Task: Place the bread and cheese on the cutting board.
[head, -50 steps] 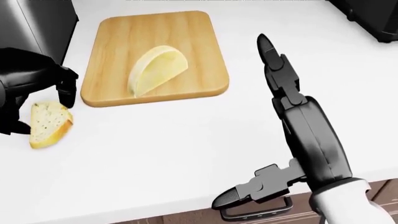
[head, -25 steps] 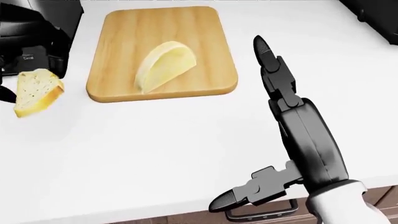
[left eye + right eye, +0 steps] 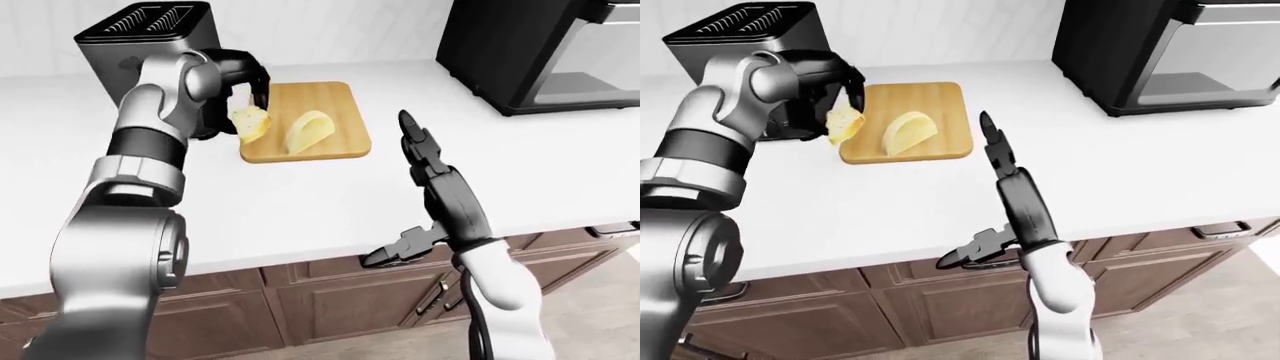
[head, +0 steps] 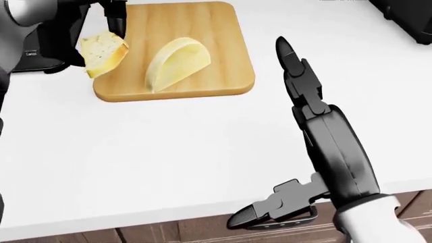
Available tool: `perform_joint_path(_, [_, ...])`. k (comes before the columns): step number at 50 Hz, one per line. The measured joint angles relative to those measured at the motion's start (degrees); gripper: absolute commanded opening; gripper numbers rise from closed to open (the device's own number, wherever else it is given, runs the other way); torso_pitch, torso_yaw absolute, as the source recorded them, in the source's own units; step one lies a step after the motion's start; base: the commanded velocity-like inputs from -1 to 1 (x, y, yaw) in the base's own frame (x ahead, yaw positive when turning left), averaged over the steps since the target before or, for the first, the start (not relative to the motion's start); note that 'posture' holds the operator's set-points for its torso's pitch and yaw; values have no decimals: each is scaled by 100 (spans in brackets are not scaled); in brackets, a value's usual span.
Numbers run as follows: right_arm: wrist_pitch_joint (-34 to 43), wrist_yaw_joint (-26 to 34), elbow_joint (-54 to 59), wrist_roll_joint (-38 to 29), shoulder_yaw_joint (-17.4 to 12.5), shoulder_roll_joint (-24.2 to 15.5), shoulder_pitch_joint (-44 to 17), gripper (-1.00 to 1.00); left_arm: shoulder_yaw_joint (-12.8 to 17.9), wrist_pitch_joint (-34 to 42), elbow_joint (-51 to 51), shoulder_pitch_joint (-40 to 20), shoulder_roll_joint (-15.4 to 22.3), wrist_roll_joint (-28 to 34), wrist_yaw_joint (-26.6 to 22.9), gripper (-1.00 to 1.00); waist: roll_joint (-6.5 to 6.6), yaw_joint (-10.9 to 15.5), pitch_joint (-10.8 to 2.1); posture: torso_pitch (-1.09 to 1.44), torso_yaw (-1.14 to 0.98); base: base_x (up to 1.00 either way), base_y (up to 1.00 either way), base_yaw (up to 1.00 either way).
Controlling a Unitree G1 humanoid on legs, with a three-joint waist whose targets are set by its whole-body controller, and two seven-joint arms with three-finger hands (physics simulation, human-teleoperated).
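The white tabletop (image 4: pixel 168 162) carries everything, with an oven (image 3: pixel 540 52) at its 2 o'clock corner in the left-eye view and a toaster (image 3: pixel 150 34) at 11 o'clock, close beside the left arm's path, so a swing back at that height could knock it. The board (image 4: pixel 223 55) lies at 12 o'clock in the head view, with the cheese (image 4: pixel 177 63) already resting near its middle, curved side up; half of the task looks done. The right hand (image 4: pixel 297 71) hangs above the tabletop at 3 o'clock of the board, fingers spread straight and holding nothing, thumb pointing off the tabletop's 6 o'clock edge; it is well apart from the board and poses little risk unless it sweeps toward 9 o'clock. The left hand (image 3: pixel 245 79) is at the board's 9 o'clock edge, its fingers clamped on the bread (image 4: pixel 103 52), though how firmly is hard to judge since the dark fingers merge with the toaster behind. The slice is tilted and sits over the board's edge rather than its middle. The main hazard, as I judge it: released here, the bread may land half off the board and tip onto the tabletop. Carried too far toward 3 o'clock, it could strike the cheese and shove it off centre. A tilted drop may also leave the slice propped against the cheese.
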Motion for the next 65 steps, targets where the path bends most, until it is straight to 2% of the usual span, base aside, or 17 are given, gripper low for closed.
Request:
perform_joint_path(5, [3,20,-2,-4,6,0,-14,100,-56,256,286,-202,-153,58,403,-100,-8,2,-13,0,0,0,0,0])
perform_joint_path(15, [-68,-4,15,50,-38,8,89,100,-145,951,787,-330,-521,187,1690,-88,-11,-18,-49,0,0,0,0,0])
perform_joint_path(16, [-67,-8,14,54,-39,10,98,100,-160,998,813,-313,-559,199,1813,-88,-12,-19,-50,0,0,0,0,0])
perform_joint_path(17, [-74,-13,14,61,-37,11,112,100,-184,1037,846,-293,-594,220,1959,-97,-14,-21,-53,0,0,0,0,0])
perform_joint_path(21, [-122,-37,41,88,-40,8,153,100,-163,1140,911,-149,-766,231,2444,-98,-18,-24,-64,0,0,0,0,0])
perform_joint_path(28, [-213,-78,113,145,-42,11,217,100,-175,1198,1025,-176,-941,93,3008,-88,-34,-42,-55,0,0,0,0,0])
perform_joint_path(30, [-229,-91,133,158,-48,13,249,100,-190,1218,1015,-204,-946,91,3183,-74,-27,-45,-62,0,0,0,0,0])
perform_joint_path(40, [-224,-122,43,178,-21,15,292,100,-294,1233,1063,-173,-925,324,3589,-73,4,-53,-88,0,0,0,0,0])
perform_joint_path(45, [-217,-105,-18,194,-38,2,330,100,-508,1365,1236,1,-920,767,4137,-74,10,-70,-96,0,0,0,0,0])
perform_joint_path(56, [-248,-132,26,219,-42,4,369,100,-460,1390,1268,207,-1053,1361,4600,-69,14,-84,-101,0,0,0,0,0])
perform_joint_path(60, [-257,-133,39,235,-67,-5,366,100,-456,1365,1269,277,-1085,1469,4612,-46,27,-93,-106,0,0,0,0,0])
perform_joint_path(62, [-236,-131,30,234,-75,-8,353,100,-452,1359,1265,323,-1106,1508,4608,-15,31,-93,-109,0,0,0,0,0])
perform_joint_path(63, [-231,-131,24,231,-71,-10,349,100,-452,1355,1271,340,-1113,1526,4601,10,32,-94,-108,0,0,0,0,0])
perform_joint_path(65, [-219,-126,6,229,-60,-9,344,100,-453,1350,1289,355,-1113,1558,4571,95,32,-97,-105,0,0,0,0,0])
